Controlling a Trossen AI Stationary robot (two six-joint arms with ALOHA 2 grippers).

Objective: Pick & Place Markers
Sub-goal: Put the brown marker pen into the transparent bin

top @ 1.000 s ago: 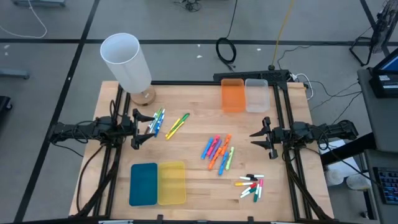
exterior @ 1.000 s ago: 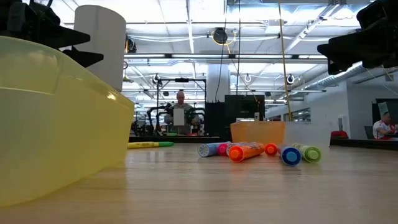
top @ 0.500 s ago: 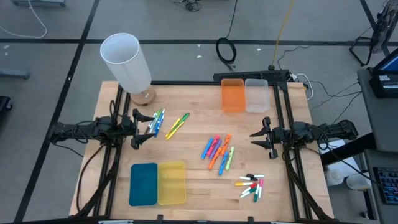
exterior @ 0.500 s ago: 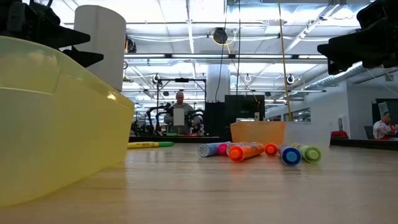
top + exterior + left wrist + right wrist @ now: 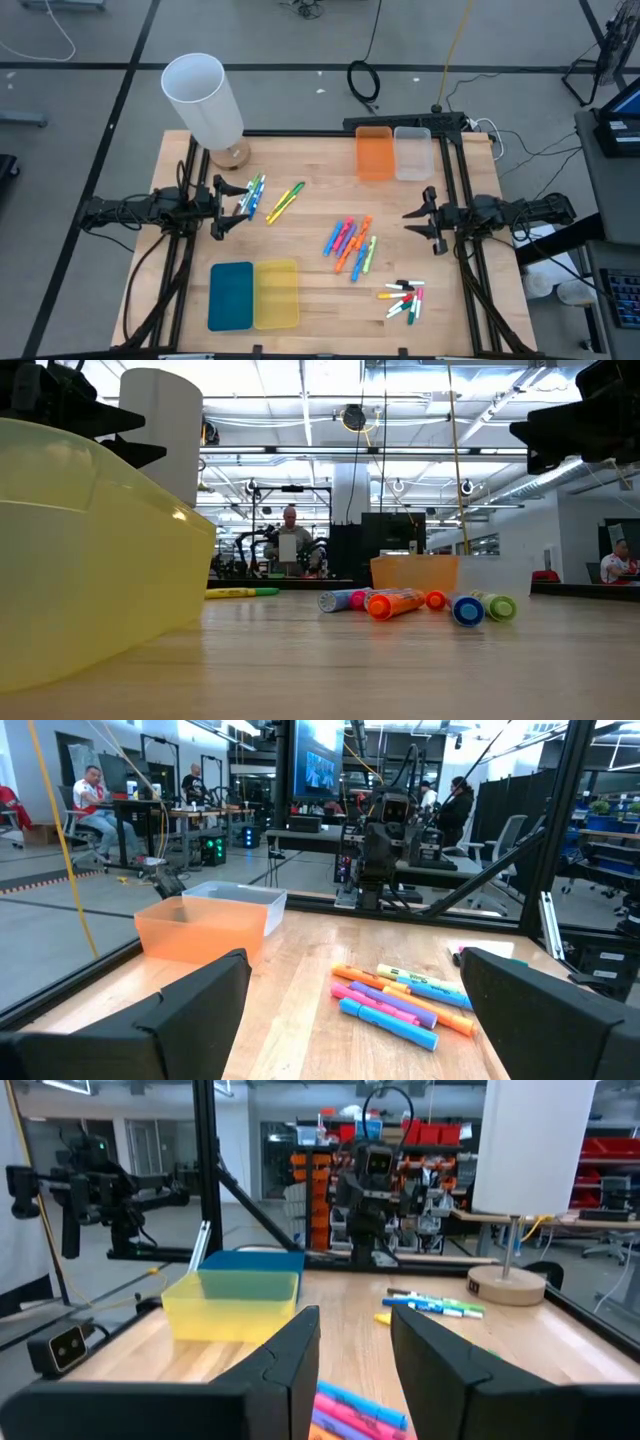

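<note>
The left gripper [image 5: 226,207], fingers spread wide and empty, and the right gripper [image 5: 424,222], fingers partly apart and empty, hover just as they did a second ago, so the markers [image 5: 350,243] lie unpicked mid-table, none yet in the bins [image 5: 254,294].

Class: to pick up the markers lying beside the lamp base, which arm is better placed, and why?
The left. Its gripper hangs open right beside that marker group, while the right gripper waits across the table, nearer the central pile.
</note>
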